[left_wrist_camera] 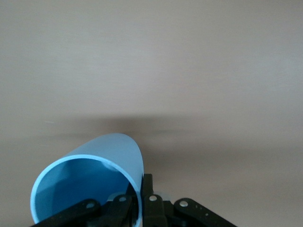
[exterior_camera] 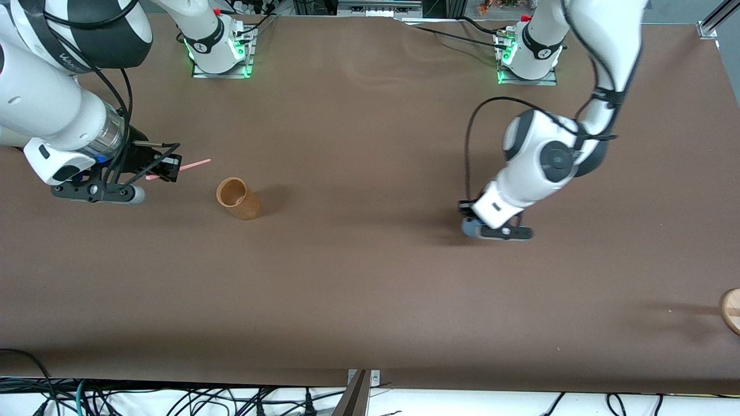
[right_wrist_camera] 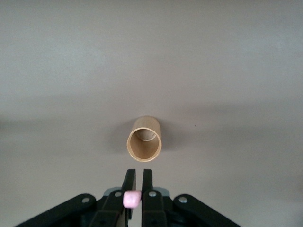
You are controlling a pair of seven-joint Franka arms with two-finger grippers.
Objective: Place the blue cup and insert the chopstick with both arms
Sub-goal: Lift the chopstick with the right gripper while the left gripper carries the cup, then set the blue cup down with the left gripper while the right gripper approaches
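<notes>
The blue cup (left_wrist_camera: 90,172) is pinched by its wall between the shut fingers of my left gripper (left_wrist_camera: 141,189). In the front view only a blue sliver of the cup (exterior_camera: 467,226) shows under the left gripper (exterior_camera: 491,231), held above the table toward the left arm's end. My right gripper (exterior_camera: 167,167) is shut on the pink chopstick (exterior_camera: 193,164), which sticks out level, higher than the tan-brown cylinder (exterior_camera: 238,198). In the right wrist view the chopstick's end (right_wrist_camera: 132,199) shows between the fingers of the right gripper (right_wrist_camera: 138,182), and the cylinder (right_wrist_camera: 144,138) stands ahead with its mouth open.
A round wooden piece (exterior_camera: 731,309) shows at the table's edge at the left arm's end, nearer to the front camera. The brown table (exterior_camera: 370,277) spreads between the cylinder and the left gripper.
</notes>
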